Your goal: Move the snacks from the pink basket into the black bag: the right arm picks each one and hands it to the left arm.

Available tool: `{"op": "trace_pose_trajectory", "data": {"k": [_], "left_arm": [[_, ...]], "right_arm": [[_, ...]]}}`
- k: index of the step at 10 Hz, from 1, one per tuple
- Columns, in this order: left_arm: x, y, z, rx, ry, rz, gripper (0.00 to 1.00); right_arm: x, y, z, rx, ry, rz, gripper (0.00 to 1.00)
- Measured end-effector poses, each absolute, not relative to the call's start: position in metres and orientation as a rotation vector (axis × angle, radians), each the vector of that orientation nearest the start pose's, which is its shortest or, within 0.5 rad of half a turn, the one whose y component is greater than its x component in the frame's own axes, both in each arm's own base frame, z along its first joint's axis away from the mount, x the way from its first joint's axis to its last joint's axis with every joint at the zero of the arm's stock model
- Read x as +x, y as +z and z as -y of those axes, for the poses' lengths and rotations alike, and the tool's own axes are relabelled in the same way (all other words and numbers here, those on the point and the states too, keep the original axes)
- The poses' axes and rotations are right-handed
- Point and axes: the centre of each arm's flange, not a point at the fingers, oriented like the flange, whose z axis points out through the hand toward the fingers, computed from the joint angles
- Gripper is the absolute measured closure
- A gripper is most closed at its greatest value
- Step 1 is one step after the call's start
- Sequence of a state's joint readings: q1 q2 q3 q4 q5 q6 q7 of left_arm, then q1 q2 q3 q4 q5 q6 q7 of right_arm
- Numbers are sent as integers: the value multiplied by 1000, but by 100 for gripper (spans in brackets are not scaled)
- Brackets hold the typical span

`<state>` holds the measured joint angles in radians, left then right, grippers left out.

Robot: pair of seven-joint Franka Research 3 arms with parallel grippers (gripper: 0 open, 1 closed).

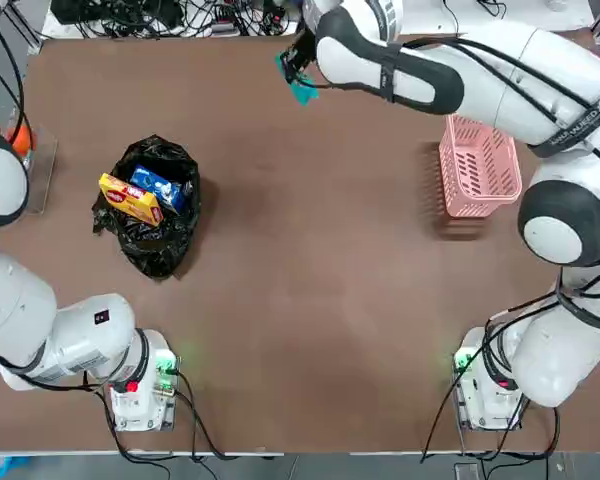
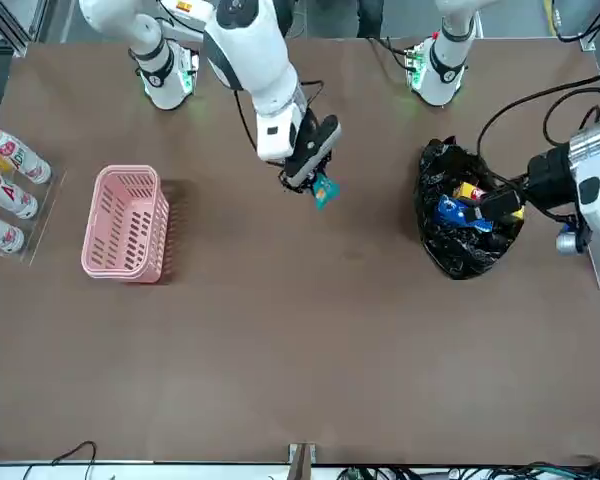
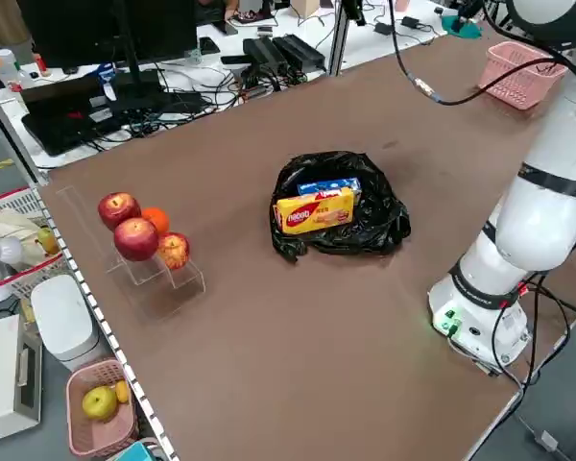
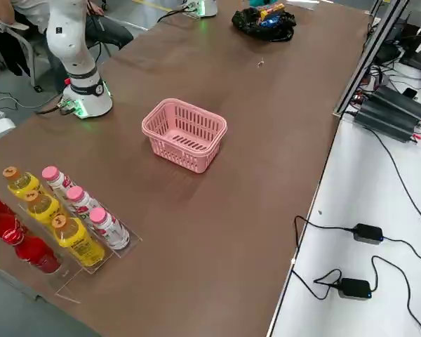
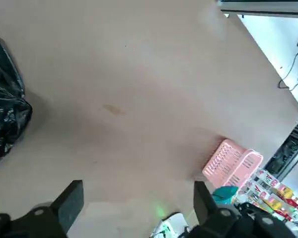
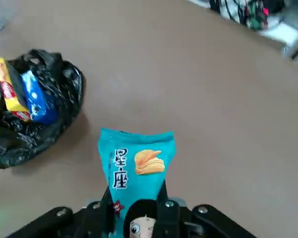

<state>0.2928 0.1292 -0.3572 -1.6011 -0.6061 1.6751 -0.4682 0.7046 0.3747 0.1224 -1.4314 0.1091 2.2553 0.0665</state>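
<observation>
1. The right pincer (image 6: 139,218), nearest the wrist camera, is clamped on the lower end of a slim teal-blue packet (image 6: 136,161), holding it in the air above the brown counter (image 1: 310,280).
2. The pink basket (image 1: 477,166) sits with nothing in it on the robot's right side of the counter.
3. The black bag (image 1: 154,208) lies on the robot's left side, holding a yellow packet (image 1: 130,199) and a blue-and-white pouch (image 1: 163,187).
4. The left pincer (image 5: 134,208) stands wide apart, gripping nothing, raised just beside the bag.
</observation>
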Motion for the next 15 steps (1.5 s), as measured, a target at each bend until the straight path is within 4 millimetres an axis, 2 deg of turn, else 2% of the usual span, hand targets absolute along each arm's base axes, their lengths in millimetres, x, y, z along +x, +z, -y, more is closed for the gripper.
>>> {"op": "trace_pose_trajectory", "data": {"k": [2, 3, 6, 9, 12, 15], "left_arm": [[589, 570, 106, 2448, -298, -546, 5], [586, 571, 122, 2454, -307, -511, 5], [573, 577, 166, 2470, -327, -403, 7], [569, 574, 178, 2491, -332, -360, 12], [560, 568, 202, 2531, -345, -277, 15], [558, 560, 208, 2548, -360, -250, 21]], "right_arm": [[485, 543, -551, -2524, -582, 990, 66], [482, 541, -573, -2469, -645, 992, 66], [476, 517, -613, -2385, -731, 969, 66], [473, 527, -618, -2366, -751, 966, 65], [464, 527, -625, -2360, -752, 984, 65], [453, 528, -633, -2368, -757, 974, 65]]}}
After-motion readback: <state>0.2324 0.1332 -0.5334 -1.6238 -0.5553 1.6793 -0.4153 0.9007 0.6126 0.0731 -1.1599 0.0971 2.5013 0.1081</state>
